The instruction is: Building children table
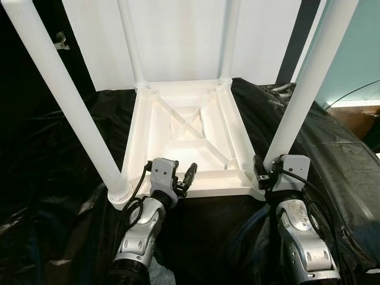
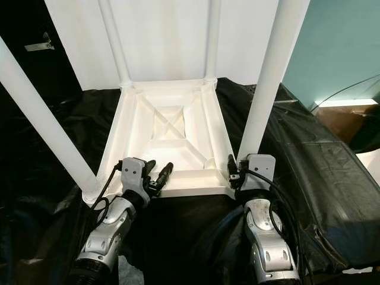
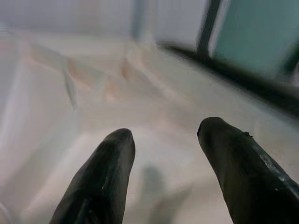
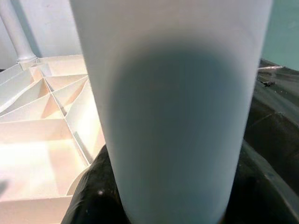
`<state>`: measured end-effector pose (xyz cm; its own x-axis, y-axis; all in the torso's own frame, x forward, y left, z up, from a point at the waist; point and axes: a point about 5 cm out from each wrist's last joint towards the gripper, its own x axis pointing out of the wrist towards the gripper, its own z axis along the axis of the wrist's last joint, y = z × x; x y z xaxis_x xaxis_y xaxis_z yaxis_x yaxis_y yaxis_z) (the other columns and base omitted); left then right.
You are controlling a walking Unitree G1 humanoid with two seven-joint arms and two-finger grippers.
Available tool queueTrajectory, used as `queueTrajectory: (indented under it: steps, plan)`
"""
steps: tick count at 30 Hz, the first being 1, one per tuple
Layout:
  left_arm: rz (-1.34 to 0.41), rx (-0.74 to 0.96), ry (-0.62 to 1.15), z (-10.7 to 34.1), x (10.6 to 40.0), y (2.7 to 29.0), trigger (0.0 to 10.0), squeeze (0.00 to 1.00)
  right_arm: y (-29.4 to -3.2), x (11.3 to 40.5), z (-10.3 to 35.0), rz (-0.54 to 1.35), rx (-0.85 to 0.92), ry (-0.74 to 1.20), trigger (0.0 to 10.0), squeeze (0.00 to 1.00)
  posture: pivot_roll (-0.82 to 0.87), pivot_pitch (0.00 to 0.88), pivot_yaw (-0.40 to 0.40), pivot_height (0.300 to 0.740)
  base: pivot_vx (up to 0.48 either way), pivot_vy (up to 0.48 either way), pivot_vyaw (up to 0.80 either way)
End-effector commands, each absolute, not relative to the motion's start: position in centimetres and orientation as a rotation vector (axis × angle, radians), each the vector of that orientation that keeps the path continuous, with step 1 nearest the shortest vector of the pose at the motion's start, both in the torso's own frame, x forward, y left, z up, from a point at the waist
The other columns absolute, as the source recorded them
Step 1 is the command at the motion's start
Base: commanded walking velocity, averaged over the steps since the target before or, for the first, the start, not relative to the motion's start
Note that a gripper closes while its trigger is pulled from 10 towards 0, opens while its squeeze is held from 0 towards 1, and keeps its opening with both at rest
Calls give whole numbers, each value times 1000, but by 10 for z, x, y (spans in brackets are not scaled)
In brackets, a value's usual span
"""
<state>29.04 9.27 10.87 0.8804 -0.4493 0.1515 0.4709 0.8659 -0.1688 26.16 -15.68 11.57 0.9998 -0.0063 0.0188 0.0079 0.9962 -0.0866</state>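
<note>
A white children's table (image 1: 189,178) lies upside down on a black sheet, its ribbed underside facing up. Its legs stand upright: the near left leg (image 1: 65,95), the near right leg (image 1: 309,77) and two far legs (image 1: 132,41). My right gripper (image 1: 264,173) is shut on the base of the near right leg (image 4: 173,107), and its black fingers (image 4: 93,186) show on both sides of it. My left gripper (image 1: 185,176) is open over the table's near rim, just right of the near left leg, with nothing between its fingertips (image 3: 117,144).
The black plastic sheet (image 1: 59,148) covers the raised surface under the table and drapes off to the right. A white panel (image 1: 178,29) stands behind the far legs. A teal wall (image 1: 362,53), a thin cable (image 1: 350,92) and brown floor (image 1: 356,116) lie at the right.
</note>
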Motion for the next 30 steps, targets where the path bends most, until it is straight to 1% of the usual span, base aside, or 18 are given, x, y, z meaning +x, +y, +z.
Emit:
queueTrajectory:
  steps: [1, 3, 4, 5, 30]
  plan:
    - [-392, -276, -188, 120, 291, 104, 10000, 0, -158, 252, 80, 5, -155, 151, 10000, 0, -112, 0, 0, 740, 0, 0, 0]
    - [-392, -276, -188, 120, 291, 104, 10000, 0, -158, 252, 80, 5, -155, 151, 10000, 0, -112, 0, 0, 740, 0, 0, 0]
    - [-372, -301, -219, 125, 290, 108, 10000, 0, -159, 251, 79, 6, -156, 153, 10000, 0, -109, 0, 0, 740, 0, 0, 0]
    - [-361, -300, -230, 126, 289, 112, 10000, 0, -159, 251, 79, 7, -157, 155, 10000, 0, -106, 13, 47, 740, 0, 0, 0]
    - [-361, -300, -230, 126, 289, 112, 10000, 0, -159, 251, 79, 7, -157, 155, 10000, 0, -106, 13, 47, 740, 0, 0, 0]
